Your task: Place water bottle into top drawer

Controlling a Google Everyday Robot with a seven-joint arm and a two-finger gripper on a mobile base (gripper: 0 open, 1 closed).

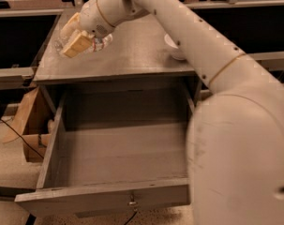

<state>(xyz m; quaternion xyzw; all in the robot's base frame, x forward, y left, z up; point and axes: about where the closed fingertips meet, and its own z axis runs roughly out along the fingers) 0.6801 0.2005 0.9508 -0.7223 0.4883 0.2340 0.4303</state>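
Tabletop [137,55] left edge, pincer [68,38] clasping water bottle [100,43]

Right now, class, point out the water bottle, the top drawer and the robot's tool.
tool [70,38]: camera view, midway between its fingertips, above the left of the tabletop [137,57].
water bottle [101,42]: camera view, clear body right of the tool.
top drawer [94,199]: camera view, flat grey front panel.

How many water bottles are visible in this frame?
1: a clear crinkled plastic water bottle, held in the gripper above the left side of the grey tabletop. The arm may hide others.
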